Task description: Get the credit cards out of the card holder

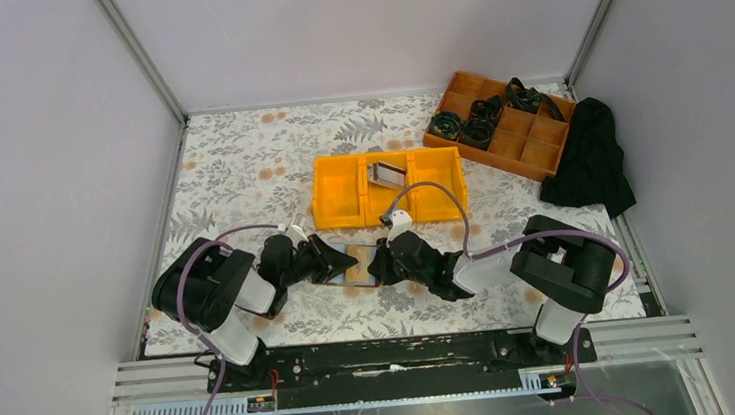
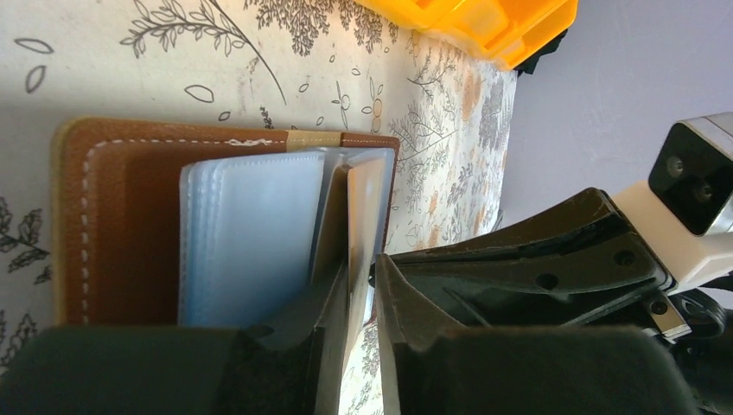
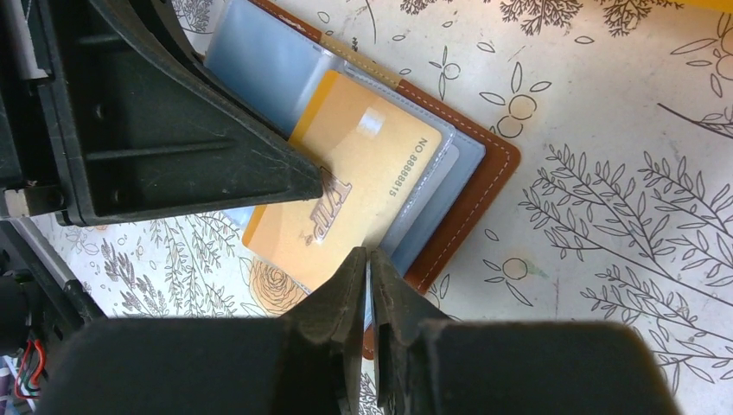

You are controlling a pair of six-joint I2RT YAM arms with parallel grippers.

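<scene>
Card holder (image 2: 121,225), brown leather, is laid open and flat on the floral table (image 1: 240,168), between the two grippers near the arms' bases. Bare floral cloth is seen to its left. The yellow bin (image 1: 343,205) stands just beyond it. Two grey credit cards (image 1: 388,175) are seen in the bin's middle compartment. Wooden tray (image 1: 540,157) and black cloth (image 1: 590,153) are set side by side at far right, close to the wall.

Holder's stitched edge is seen free on the side away from the left gripper (image 2: 360,268). Clear sleeves (image 2: 251,242) are stacked flat on the leather. One raised sleeve (image 2: 363,216) stands on edge between the left fingers.

Gold card (image 3: 363,173) is found in the holder, flat and face up on the sleeves. In the right wrist view its long axis runs lower left to upper right. A number is printed along the long edge, and the lower-left end is seen over floral cloth. Right gripper (image 3: 367,255) is pressed together on that long edge, beside the holder's brown corner. The left finger's tip is laid over the card's opposite side.
</scene>
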